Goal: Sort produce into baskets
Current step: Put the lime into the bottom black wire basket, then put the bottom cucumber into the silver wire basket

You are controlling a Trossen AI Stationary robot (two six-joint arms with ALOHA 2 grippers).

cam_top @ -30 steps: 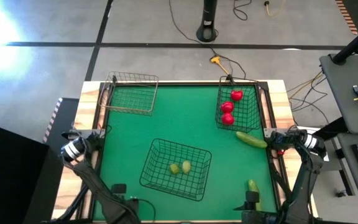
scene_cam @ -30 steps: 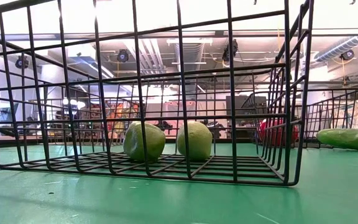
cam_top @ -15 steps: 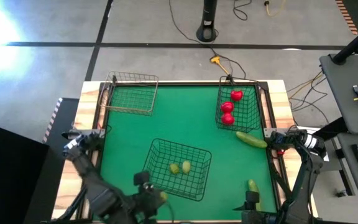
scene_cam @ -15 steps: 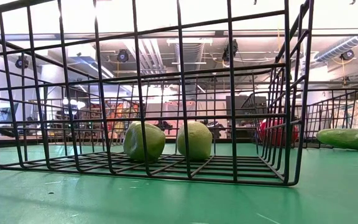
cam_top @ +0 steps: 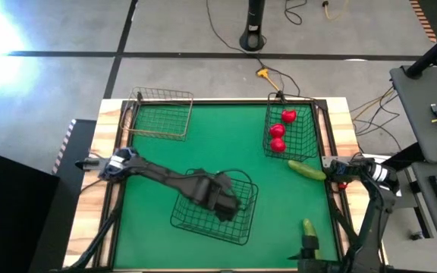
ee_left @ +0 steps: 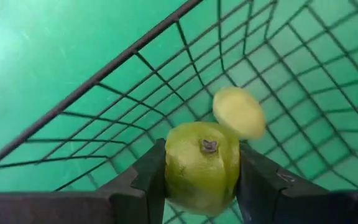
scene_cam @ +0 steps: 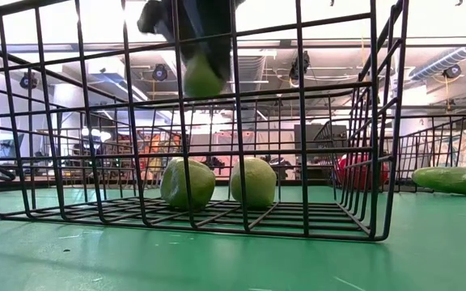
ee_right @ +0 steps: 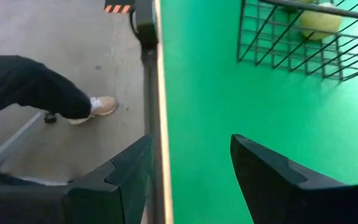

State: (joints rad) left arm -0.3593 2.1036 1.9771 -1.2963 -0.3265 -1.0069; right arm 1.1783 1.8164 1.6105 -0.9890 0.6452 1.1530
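Note:
My left gripper [cam_top: 223, 203] hangs over the larger squarish wire basket [cam_top: 243, 227] and is shut on a yellow-green lime [ee_left: 202, 167], which the low view [scene_cam: 203, 77] shows up near the basket's rim. Two more limes [scene_cam: 188, 183] [scene_cam: 253, 182] rest on the basket's floor. Three red tomatoes [cam_top: 279, 130] lie in the far-right small basket [cam_top: 303, 135]. One cucumber [cam_top: 306, 170] lies on the mat beside that basket, another [cam_top: 309, 227] near the front right. My right gripper [ee_right: 191, 168] is open and empty by the near right edge. My left gripper pinches the lime by two opposite sides [ee_left: 173, 169] between its two fingers [ee_left: 151, 180], the stem end facing the wrist camera. The fingers come from above, pointing down into the basket. The lime is lifted clear, well above the two limes on the basket floor.
An empty small wire basket [cam_top: 158, 114] stands at the far left corner. The green mat [cam_top: 226, 148] between the baskets is bare. A person's leg and shoe [ee_right: 98, 107] show on the floor beyond the table edge in the right wrist view.
My left gripper has swung from the table's near left edge toward the far right and now hangs over the large basket, still shut on the lime. The lime has come with it, lifted clear. The two limes in the basket have kept still.

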